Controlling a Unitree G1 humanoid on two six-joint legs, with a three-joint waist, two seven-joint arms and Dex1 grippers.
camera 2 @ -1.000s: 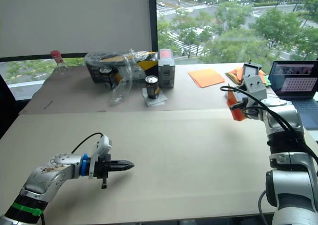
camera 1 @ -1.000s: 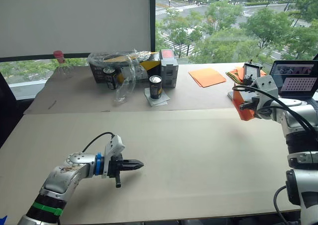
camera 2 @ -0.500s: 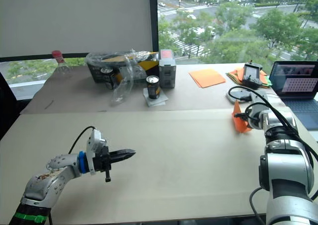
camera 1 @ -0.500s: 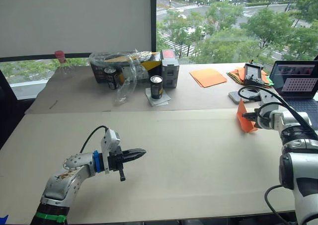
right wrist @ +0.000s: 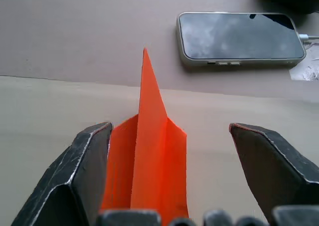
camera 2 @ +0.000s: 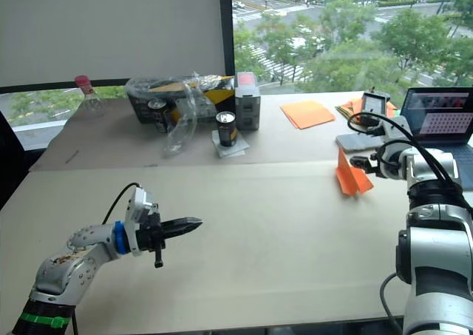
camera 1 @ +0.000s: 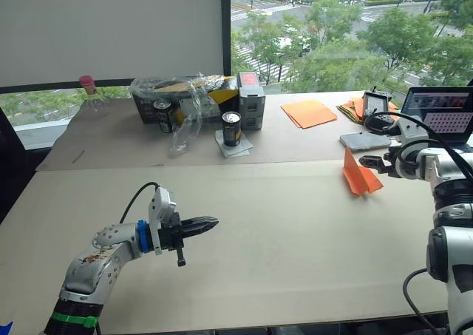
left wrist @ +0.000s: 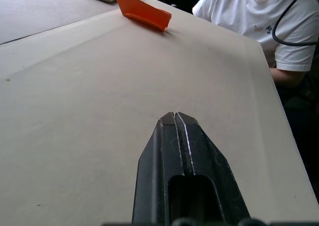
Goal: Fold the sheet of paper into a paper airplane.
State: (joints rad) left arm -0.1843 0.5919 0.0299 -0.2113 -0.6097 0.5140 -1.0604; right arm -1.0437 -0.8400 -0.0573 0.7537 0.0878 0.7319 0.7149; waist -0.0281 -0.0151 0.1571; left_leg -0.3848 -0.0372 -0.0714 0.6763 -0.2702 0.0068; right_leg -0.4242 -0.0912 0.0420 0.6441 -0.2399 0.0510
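1. Paper airplane (camera 1: 359, 174) rests on the table (camera 1: 281, 231) near its right edge, just ahead of the right gripper (camera 1: 376, 164); the left gripper (camera 1: 211, 222) hovers well apart over bare tabletop.
2. Left wrist view: black fingers (left wrist: 174, 151) pressed together, clasping nothing; the orange dart lies far across the table, a person in a white shirt (left wrist: 249, 16) beyond.
3. Right wrist view: fingers (right wrist: 84, 161) spread wide, released, either side of the airplane's tail, its nose towards a smartphone (right wrist: 239, 39).

The laptop (camera 1: 442, 114) is cut off by the edge. The cans' (camera 1: 231, 129) labels are too small to be read. The person (left wrist: 259, 16) is cropped above the shoulders.
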